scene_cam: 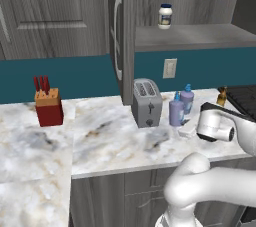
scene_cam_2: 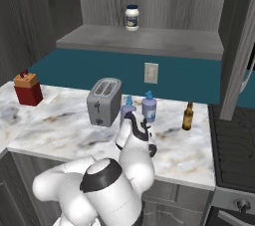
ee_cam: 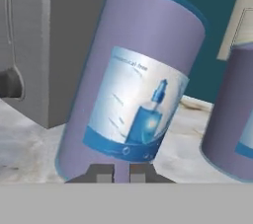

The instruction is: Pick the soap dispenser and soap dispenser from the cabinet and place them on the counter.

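Observation:
Two lavender soap dispensers with blue pumps stand upright on the marbled counter (scene_cam: 110, 141), right of the toaster. The nearer soap dispenser (scene_cam: 176, 111) (scene_cam_2: 127, 105) looms large in the hand view (ee_cam: 133, 80), with the other soap dispenser (scene_cam: 187, 98) (scene_cam_2: 149, 108) (ee_cam: 232, 119) behind it to the right. My gripper (ee_cam: 121, 173) (scene_cam: 184, 124) (scene_cam_2: 130, 116) sits low just in front of the nearer bottle. Its fingertips are close together and shut on nothing; the bottle stands beyond them. The grey cabinet shelf (scene_cam: 200, 36) (scene_cam_2: 149, 41) above holds a white jar.
The toaster (scene_cam: 146, 102) (scene_cam_2: 104, 101) stands left of the bottles. A small white jar (scene_cam: 165, 16) is on the shelf, beside the open cabinet door (scene_cam: 117, 31). A brown bottle (scene_cam_2: 188, 115) and the stove (scene_cam_2: 234, 140) lie right, and a red knife block (scene_cam: 48, 106) far left.

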